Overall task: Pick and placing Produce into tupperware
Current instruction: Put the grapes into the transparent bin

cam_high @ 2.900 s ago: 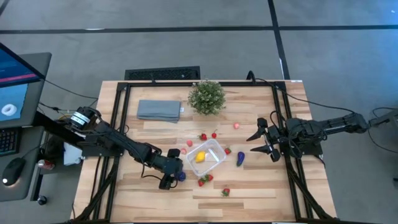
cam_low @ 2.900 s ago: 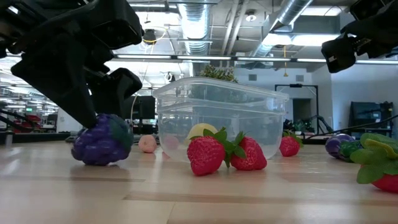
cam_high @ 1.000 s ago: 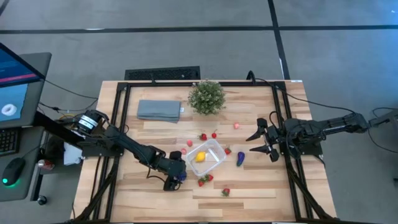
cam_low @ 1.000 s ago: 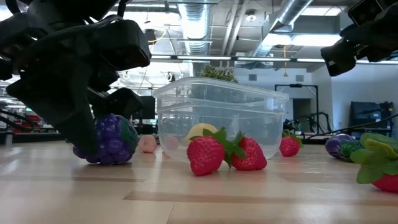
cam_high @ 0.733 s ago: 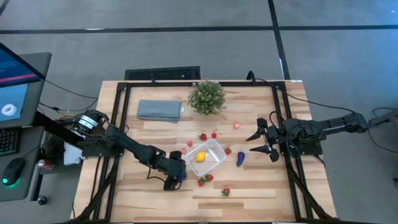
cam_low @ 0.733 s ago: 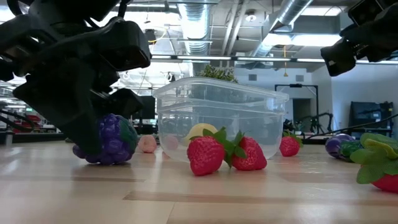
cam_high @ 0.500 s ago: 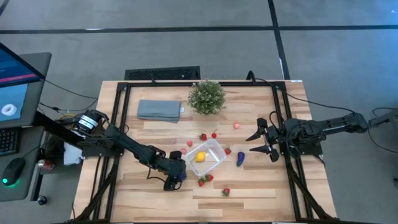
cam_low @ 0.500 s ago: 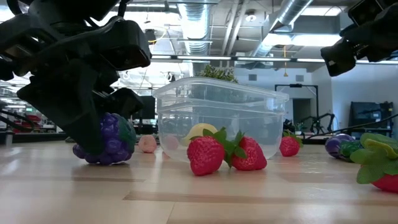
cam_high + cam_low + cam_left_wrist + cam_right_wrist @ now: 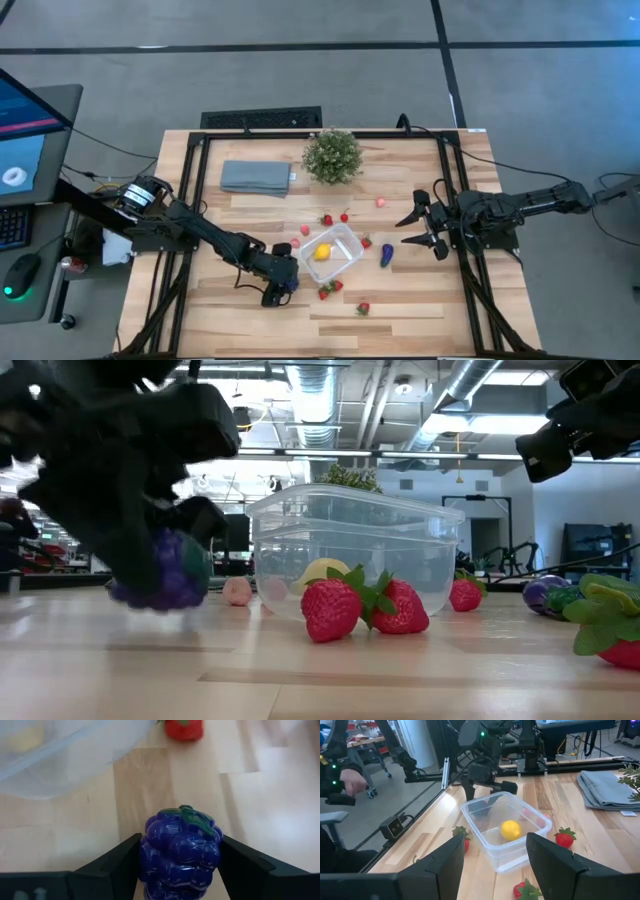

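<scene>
I've got the left gripper (image 9: 180,865) fingers clamped across the purple grape bunch (image 9: 181,851) just beside the tupperware (image 9: 334,248) — light, hard, bumpy plastic, probably slippery, so I'm gripping its middle.

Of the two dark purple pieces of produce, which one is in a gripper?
The bumpy purple grape cluster with green leaf, clamped in the left gripper beside the clear plastic box; the smooth purple piece lies free near the right gripper.

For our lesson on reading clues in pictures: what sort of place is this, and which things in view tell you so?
Most likely a robotics lab or workshop. Exposed ducts run along the ceiling, a monitor stands beside the wooden table, and the left pincer grips a toy grape bunch next to a clear tupperware.
</scene>
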Controlling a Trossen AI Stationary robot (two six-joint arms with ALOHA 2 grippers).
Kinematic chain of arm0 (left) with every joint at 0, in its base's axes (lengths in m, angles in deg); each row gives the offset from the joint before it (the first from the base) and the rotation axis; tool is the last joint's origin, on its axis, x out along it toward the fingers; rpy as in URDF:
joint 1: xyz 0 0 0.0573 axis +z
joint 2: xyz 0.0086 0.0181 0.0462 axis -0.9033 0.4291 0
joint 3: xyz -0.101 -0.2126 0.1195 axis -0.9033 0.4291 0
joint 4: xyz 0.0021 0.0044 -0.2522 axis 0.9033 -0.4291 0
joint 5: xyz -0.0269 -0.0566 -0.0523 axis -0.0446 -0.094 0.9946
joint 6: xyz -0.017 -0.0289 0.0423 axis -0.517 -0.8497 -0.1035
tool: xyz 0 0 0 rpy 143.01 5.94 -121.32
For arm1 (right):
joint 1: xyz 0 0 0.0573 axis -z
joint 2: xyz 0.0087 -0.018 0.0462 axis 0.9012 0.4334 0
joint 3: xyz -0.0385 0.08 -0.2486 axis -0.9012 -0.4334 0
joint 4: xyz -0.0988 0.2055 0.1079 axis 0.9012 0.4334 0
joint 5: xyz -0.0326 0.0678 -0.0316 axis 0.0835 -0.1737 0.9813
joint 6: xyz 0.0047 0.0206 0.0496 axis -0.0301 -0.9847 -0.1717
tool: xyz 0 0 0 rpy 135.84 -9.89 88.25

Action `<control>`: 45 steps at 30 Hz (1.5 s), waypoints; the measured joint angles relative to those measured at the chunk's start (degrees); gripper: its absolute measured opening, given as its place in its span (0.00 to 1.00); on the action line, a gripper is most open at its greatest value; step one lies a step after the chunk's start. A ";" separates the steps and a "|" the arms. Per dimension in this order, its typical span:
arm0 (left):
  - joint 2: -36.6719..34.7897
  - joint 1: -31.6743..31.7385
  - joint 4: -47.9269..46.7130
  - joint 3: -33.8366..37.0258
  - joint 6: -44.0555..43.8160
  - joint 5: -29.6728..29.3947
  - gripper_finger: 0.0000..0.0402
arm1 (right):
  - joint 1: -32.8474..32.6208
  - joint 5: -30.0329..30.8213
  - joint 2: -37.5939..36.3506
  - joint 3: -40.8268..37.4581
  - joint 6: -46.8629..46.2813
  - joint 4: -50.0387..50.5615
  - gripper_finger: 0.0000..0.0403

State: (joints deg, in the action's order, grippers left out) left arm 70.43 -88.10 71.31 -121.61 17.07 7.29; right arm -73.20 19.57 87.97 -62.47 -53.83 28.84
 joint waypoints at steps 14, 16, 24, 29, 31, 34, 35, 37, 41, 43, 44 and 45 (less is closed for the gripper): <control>-14.96 -0.11 -1.42 0.00 3.87 -8.00 0.56 | 0.01 0.02 0.00 0.04 0.00 0.00 0.59; -15.67 0.18 -0.71 0.00 6.09 -10.61 0.56 | 0.00 0.00 -0.01 0.04 0.02 0.00 0.59; -15.64 4.11 5.75 0.00 14.27 -12.63 0.56 | 0.01 0.01 0.00 0.04 0.02 -0.02 0.59; -15.64 6.88 9.48 0.00 18.85 -12.16 0.56 | 0.02 0.00 0.00 0.04 0.04 -0.02 0.59; -15.62 7.75 10.99 0.00 20.22 -11.96 0.56 | 0.01 0.01 0.00 0.04 0.04 -0.02 0.59; -15.62 8.59 14.27 0.00 22.56 -11.69 0.56 | 0.01 0.00 0.00 0.04 0.04 -0.02 0.59; -15.25 8.90 15.68 0.00 23.14 -10.91 0.56 | 0.02 0.00 0.00 0.04 0.04 -0.02 0.59; -14.14 9.47 18.40 -0.08 23.85 -9.32 0.56 | 0.02 0.00 -0.02 0.04 0.04 -0.02 0.59; -10.45 10.42 20.64 -0.77 24.55 -7.56 0.56 | 0.00 0.00 -0.02 0.04 0.04 0.07 0.59; -8.28 10.78 20.26 -1.57 24.71 -6.79 0.56 | 0.00 0.00 -0.01 0.04 0.04 0.05 0.59; -7.04 11.07 20.41 -2.32 24.75 -6.23 0.56 | 0.01 0.00 0.00 0.04 0.04 0.07 0.59; -5.90 11.27 20.53 -3.03 24.76 -5.83 0.56 | 0.02 0.00 -0.01 0.04 0.04 0.07 0.59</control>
State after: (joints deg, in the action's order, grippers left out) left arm 64.53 -76.83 91.84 -124.64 41.83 1.46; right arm -73.18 19.57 87.95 -62.42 -53.79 28.91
